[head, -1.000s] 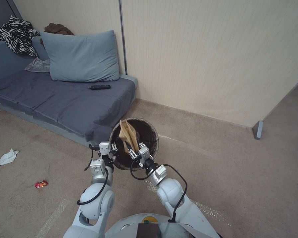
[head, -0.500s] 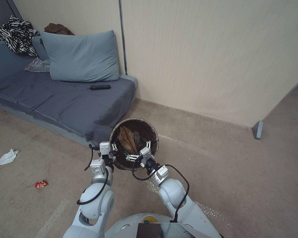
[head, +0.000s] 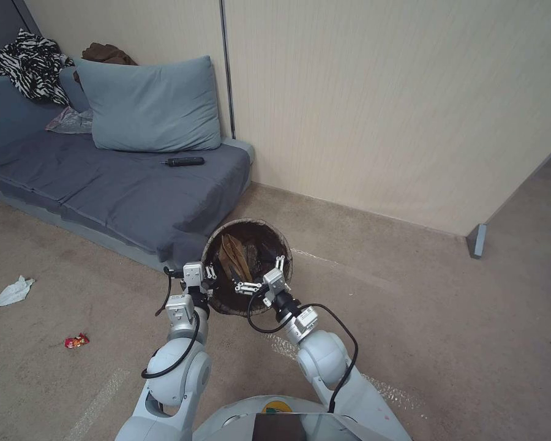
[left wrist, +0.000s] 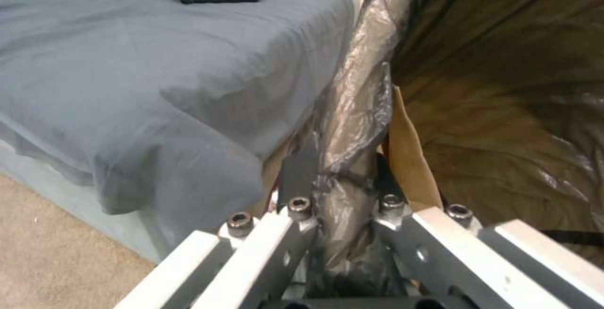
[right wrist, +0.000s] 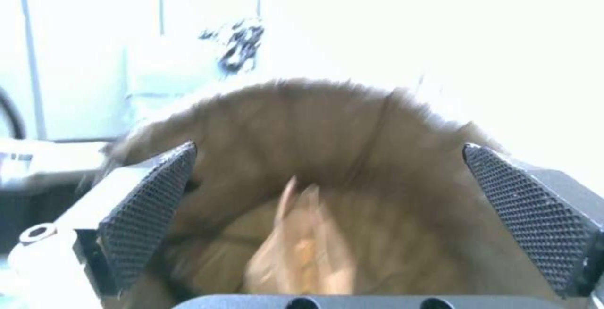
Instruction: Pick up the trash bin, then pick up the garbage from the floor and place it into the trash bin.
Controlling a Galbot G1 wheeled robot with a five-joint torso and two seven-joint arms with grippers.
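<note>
The trash bin [head: 274, 244], lined with a dark brown bag, hangs off the floor beside the sofa corner. My left gripper [head: 209, 274] is shut on its left rim; the left wrist view shows the fingers [left wrist: 296, 210] pinching the bag-wrapped rim [left wrist: 362, 92]. A crumpled brown paper bag [head: 232, 260] lies inside the bin [left wrist: 409, 167]. My right gripper [head: 261, 274] is open over the bin's mouth, holding nothing; its pads [right wrist: 148, 210] stand wide apart above the paper bag [right wrist: 302, 252]. A white tissue [head: 15, 290] and a red wrapper [head: 76, 341] lie on the carpet to the left.
A low grey sofa [head: 116, 190] with a blue pillow [head: 150, 104] and a black tool [head: 183, 162] stands left of the bin. The beige wall [head: 379, 110] runs behind. A grey post [head: 477, 240] stands at the right. Open carpet lies left and right.
My right gripper opened and let go of the brown paper bag, which dropped down into the bin. The gripper then shifted slightly right. The left gripper kept its hold.
</note>
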